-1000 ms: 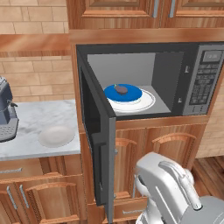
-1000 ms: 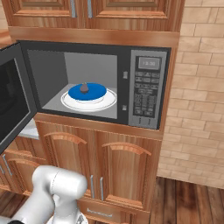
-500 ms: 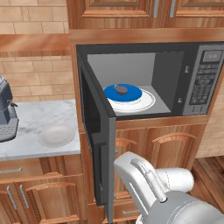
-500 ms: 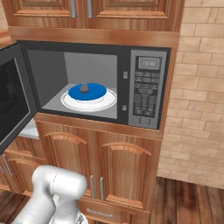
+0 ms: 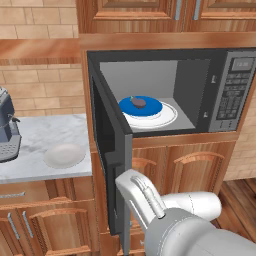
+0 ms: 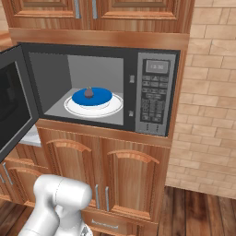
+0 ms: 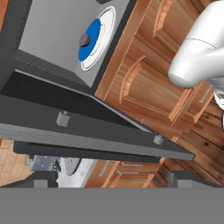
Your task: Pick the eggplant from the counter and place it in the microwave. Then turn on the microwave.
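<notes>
Eggplant sits on the blue plate inside the microwave, centre of both base views and upper left of centre in the hand view. Placement looks done; it needs no more handling. If it ever does: small, light, firm, smooth-skinned and rounded, so likely to roll or slip under a pinch. Best taken across the short middle, fingers either side, not by the stem tip.

Gripper is empty, fingers spread wide, dark tips at the bottom corners of the hand view, nothing between them. It hangs in front of the open door's free edge, well clear of the cavity.

What's left, as I read it: shut the door, then hit the button panel at right. The door is rigid, hinged on the left side and swung fully out toward the robot; its thin edge runs across the middle of the hand view. Push on the flat outer face near the free edge, not the glass centre. The buttons are small and need a single fingertip.

White bowl and coffee machine sit on the counter at left, out of the way.
</notes>
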Motion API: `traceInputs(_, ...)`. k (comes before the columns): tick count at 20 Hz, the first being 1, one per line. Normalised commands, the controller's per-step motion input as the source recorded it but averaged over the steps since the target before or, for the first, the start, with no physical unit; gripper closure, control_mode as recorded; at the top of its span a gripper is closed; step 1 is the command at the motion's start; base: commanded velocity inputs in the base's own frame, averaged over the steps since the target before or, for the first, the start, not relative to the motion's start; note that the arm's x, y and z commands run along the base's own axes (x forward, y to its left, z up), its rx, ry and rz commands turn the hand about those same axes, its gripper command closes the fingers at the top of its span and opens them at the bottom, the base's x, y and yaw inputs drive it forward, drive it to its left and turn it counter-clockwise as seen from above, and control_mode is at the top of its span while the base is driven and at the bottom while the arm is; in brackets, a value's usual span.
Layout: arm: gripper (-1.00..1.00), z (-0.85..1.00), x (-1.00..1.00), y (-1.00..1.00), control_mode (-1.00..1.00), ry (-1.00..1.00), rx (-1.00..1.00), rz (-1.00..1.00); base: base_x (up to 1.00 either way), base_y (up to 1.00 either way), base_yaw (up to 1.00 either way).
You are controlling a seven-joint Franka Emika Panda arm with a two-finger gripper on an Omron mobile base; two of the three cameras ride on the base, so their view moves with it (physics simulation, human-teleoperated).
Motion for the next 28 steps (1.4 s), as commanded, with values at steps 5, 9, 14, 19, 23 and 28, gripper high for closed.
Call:
traceInputs(5,-1.0,-0.14,0.19,0.24,-1.0,-0.04,0.01,0.0,0.0,0.0,0.0)
traceInputs(9,-1.0,-0.11,0.17,0.23,-1.0,-0.05,0.02,0.0,0.0,0.0,0.0)
traceInputs(14,-1.0,-0.11,0.18,0.15,-1.0,-0.02,0.01,0.0,0.0,0.0,0.0)
traceInputs(19,-1.0,-0.14,0.19,0.13,-1.0,0.0,0.03,0.0,0.0,0.0,0.0)
traceInputs(23,-1.0,-0.16,0.19,0.12,-1.0,0.0,0.04,0.0,0.0,0.0,0.0)
traceInputs(28,-1.0,-0.15,0.11,0.13,-1.0,0.0,0.06,0.0,0.0,0.0,0.0)
